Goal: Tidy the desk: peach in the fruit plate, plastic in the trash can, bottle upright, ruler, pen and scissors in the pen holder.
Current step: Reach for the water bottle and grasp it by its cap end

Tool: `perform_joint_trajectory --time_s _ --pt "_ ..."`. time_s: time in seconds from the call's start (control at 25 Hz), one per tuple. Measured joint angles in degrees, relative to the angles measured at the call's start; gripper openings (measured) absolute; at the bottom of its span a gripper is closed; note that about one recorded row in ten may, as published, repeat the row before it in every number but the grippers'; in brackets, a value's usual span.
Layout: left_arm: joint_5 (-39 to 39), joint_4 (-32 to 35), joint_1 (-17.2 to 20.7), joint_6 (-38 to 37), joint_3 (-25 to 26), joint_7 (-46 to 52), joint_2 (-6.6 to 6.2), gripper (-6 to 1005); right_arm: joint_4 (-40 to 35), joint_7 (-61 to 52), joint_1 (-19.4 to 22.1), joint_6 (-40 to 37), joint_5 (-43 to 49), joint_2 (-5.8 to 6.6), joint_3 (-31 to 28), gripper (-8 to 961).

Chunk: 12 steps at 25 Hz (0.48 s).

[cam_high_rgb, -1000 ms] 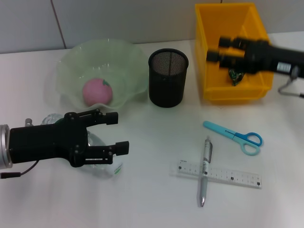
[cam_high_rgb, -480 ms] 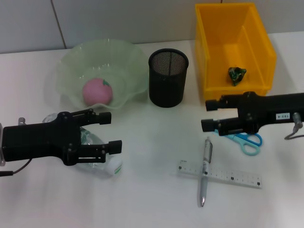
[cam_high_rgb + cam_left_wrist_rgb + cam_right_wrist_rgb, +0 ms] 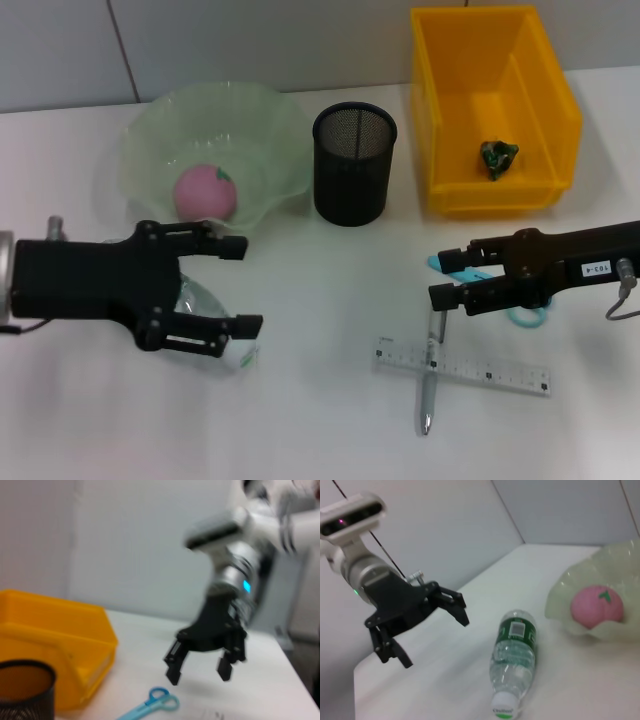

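Note:
A clear plastic bottle (image 3: 203,300) lies on its side at the front left, also in the right wrist view (image 3: 515,662). My left gripper (image 3: 243,285) is open above it, also in the right wrist view (image 3: 436,644). My right gripper (image 3: 445,278) is open and empty over the blue scissors (image 3: 522,317), also in the left wrist view (image 3: 200,667). The pen (image 3: 430,380) lies across the clear ruler (image 3: 480,368). The black mesh pen holder (image 3: 353,165) stands mid-back. The pink peach (image 3: 206,193) sits in the green fruit plate (image 3: 270,130). Crumpled plastic (image 3: 497,158) lies in the yellow bin (image 3: 440,110).
The wall runs along the back of the white table. The pen and ruler lie just in front of my right gripper. The scissors (image 3: 150,705), yellow bin (image 3: 50,640) and pen holder (image 3: 25,690) also show in the left wrist view.
My right gripper has come from over the yellow bin forward and down to the scissors. My left gripper has stayed over the bottle, shifting slightly.

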State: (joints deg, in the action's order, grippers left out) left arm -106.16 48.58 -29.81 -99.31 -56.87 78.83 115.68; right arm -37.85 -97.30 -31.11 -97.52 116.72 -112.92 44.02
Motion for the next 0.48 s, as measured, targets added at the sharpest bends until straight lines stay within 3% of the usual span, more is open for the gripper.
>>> perform_joint_trajectory --time_s 0.04,0.16,0.28,0.32,0.44,0.48 --pt "0.00 0.00 0.00 0.00 0.00 0.00 0.00 864 -0.02 -1.02 -0.22 0.33 0.64 0.00 -0.04 801" --pt "-8.20 11.12 -2.64 0.14 -3.36 -1.73 1.91 864 0.11 -3.20 -0.43 1.51 1.44 -0.18 -0.46 800" --pt "-8.20 11.12 -2.64 0.14 -3.36 -1.73 1.91 864 0.15 -4.16 -0.47 1.66 1.44 -0.28 -0.55 800" --pt "-12.26 15.65 -4.00 0.07 -5.24 -3.31 2.57 863 0.16 -4.77 -0.50 1.69 1.44 -0.29 -0.56 800" --pt "-14.56 19.30 -4.95 0.03 -8.57 -3.82 2.46 863 0.11 -6.69 -0.78 1.78 1.45 -0.22 -0.55 800" --pt "-18.28 22.95 -5.42 0.03 -12.07 -3.83 2.51 863 0.13 -7.16 -0.95 1.79 1.48 -0.17 -0.51 800"
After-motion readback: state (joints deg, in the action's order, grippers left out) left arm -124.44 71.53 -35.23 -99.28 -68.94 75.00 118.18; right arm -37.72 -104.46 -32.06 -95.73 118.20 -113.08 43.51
